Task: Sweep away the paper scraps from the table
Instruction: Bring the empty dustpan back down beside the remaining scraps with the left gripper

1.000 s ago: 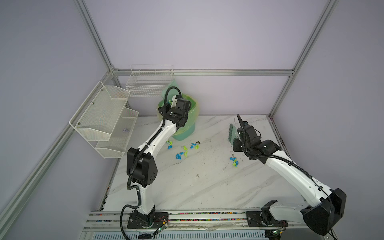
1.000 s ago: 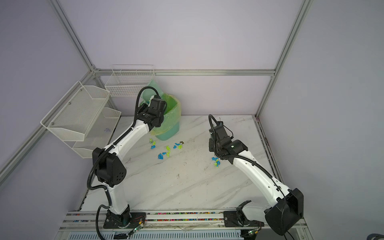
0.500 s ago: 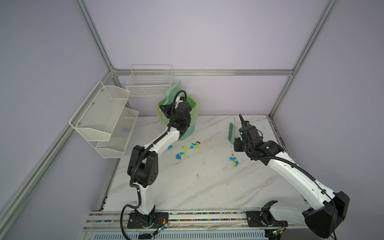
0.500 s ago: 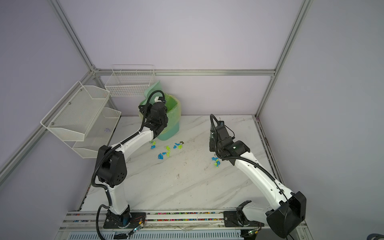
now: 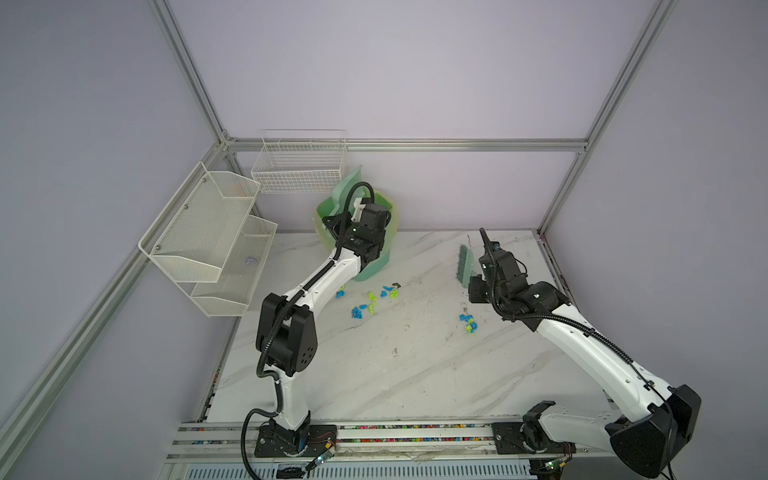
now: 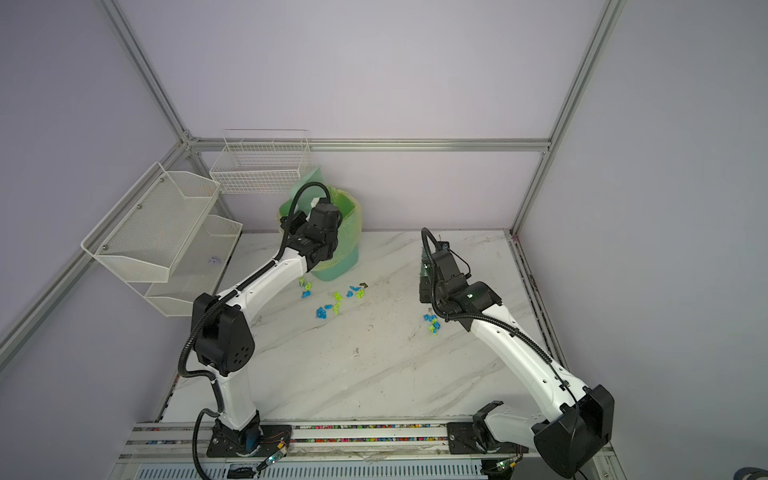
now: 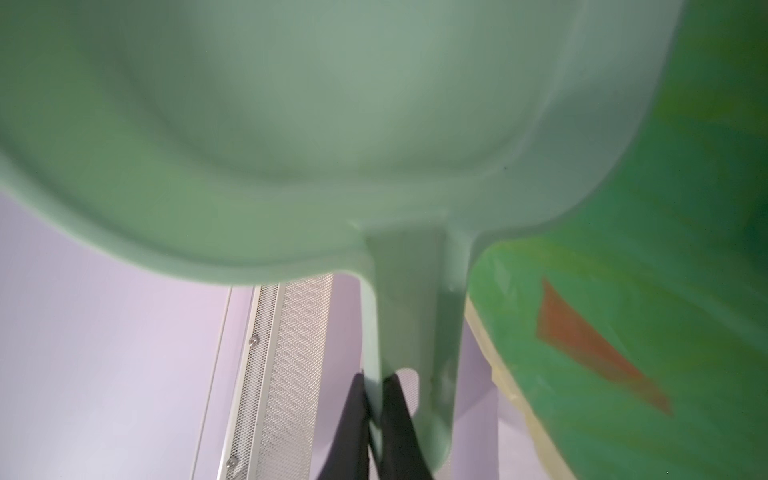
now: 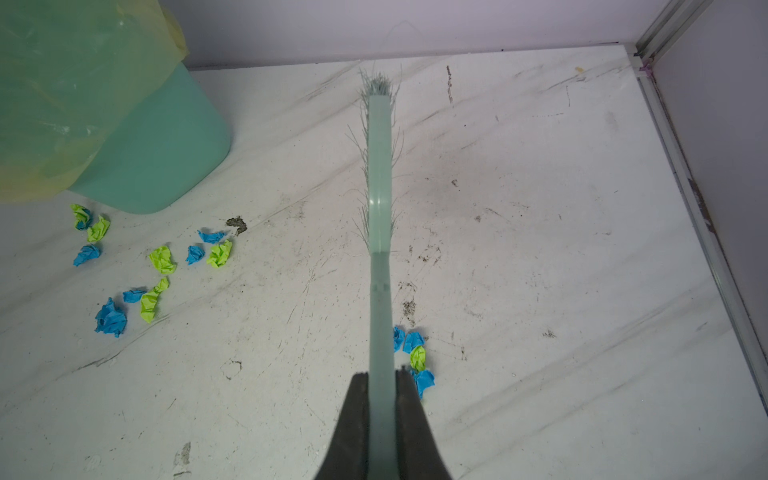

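top view: paper scraps (image 5: 370, 301) on desk (image 5: 415, 374), most at eight o'clock of brush (image 5: 465, 264), few at six.
left wrist: left jaws clamp dustpan (image 7: 291, 124) handle; set lip flat.
right wrist: right jaws clamp brush handle; stroke lightly.

White marble-patterned table (image 5: 415, 374), grey-veined, scuffed and dirt-flecked, across the lower middle of both top views. At its far edge, left of centre: a teal waste bin (image 5: 376, 266) with a yellow-green liner, standing upright. Just before the bin, loosely scattered blue and lime-green paper scraps (image 5: 370, 305) with a dark brownish speck (image 5: 396, 285) beside them; well apart to the right, a smaller clump (image 5: 468, 324).
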You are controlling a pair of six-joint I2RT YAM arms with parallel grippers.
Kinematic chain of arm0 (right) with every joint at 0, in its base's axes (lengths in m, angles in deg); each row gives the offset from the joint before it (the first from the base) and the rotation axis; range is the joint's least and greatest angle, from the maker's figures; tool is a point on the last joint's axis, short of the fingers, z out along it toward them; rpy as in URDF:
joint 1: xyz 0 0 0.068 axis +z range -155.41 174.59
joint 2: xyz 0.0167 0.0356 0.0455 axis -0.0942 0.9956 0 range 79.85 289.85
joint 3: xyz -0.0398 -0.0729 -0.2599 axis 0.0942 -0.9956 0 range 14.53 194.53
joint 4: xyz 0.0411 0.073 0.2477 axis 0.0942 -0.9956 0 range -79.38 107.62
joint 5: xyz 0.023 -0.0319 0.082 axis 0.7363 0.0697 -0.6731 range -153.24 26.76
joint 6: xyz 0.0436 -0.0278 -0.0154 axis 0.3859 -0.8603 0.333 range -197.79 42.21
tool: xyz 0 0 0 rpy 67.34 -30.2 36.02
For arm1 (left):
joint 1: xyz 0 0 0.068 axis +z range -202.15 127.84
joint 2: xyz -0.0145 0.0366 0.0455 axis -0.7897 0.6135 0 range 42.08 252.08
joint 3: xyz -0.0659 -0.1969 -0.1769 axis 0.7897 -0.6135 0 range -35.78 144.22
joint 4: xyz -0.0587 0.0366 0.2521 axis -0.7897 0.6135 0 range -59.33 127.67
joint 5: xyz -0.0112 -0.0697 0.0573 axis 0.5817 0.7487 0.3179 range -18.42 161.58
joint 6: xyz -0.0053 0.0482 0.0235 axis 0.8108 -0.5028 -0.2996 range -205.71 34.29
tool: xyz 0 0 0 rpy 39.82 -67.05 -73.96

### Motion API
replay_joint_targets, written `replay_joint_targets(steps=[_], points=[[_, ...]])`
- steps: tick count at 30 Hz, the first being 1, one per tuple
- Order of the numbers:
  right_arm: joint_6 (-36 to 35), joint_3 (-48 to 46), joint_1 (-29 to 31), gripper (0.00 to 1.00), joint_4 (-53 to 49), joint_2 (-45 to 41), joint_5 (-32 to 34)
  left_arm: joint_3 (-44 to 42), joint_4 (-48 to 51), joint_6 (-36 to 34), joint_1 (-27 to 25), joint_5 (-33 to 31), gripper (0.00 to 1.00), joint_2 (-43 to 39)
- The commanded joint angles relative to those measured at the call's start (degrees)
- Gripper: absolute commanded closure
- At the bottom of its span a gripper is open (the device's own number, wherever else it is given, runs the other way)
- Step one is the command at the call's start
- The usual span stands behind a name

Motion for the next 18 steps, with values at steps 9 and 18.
replay_joint_targets(steps=[9, 18], points=[[0.9, 2.1, -0.8, 1.0, -1.1, 0.4, 0.4, 19.1, 34.3, 31.9, -7.3, 20.5, 1.0, -5.1], [1.6, 3.6, -2.0, 1.0, -5.3, 1.3, 0.8, 18.2, 40.5, 40.2, -8.6, 35.0, 1.0, -6.8]])
